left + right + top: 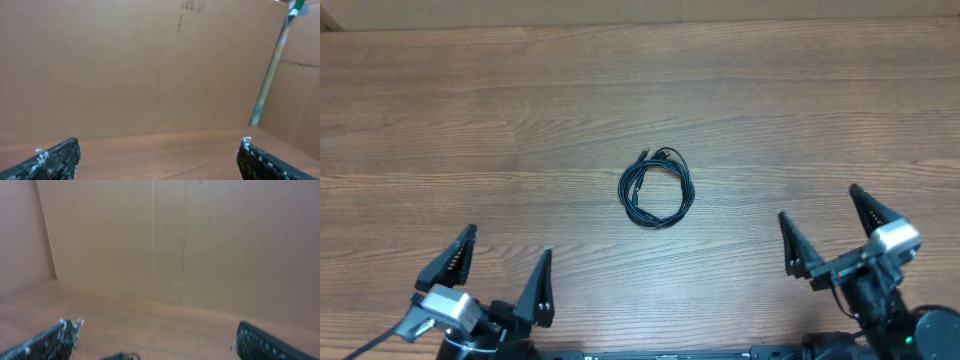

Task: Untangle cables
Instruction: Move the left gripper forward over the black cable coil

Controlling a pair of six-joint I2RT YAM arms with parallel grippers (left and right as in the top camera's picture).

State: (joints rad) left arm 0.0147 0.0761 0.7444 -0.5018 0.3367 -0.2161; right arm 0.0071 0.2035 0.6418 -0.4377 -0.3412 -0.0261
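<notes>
Closest in, at the near left edge of the table (470, 110): left gripper (510, 242), wrist high, arm angled toward the far side and tilted a little rightward. Fingers (460, 255) spread fully wide, released, gripping nothing, touching nothing. Same story from the left wrist view: left gripper (159, 145) with both dark fingers (55, 160) far apart at the frame's lower corners, only bare wood between them, a cardboard wall (125, 65) ahead and a thin pole (270, 70) leaning past the right-hand finger. Next, moving rightward, the cables (657, 187): thin black cords wound into a flat, nearly round coil on the wood, no marked long axis, small plug ends gathered at the far rim and pointing away from both grippers. Ahead and right of the left fingers, ahead and left of the right fingers, between the two, well apart from each. Last, at the near right edge: right gripper (818, 202), arm leaning toward the far side and slightly leftward, fingers (795, 245) splayed wide, released, holding nothing. Confirmed from the right wrist: right gripper (156, 327) wide apart, a sliver of the cables (120, 356) low between the fingers, nearer the left-hand one, untouched.
</notes>
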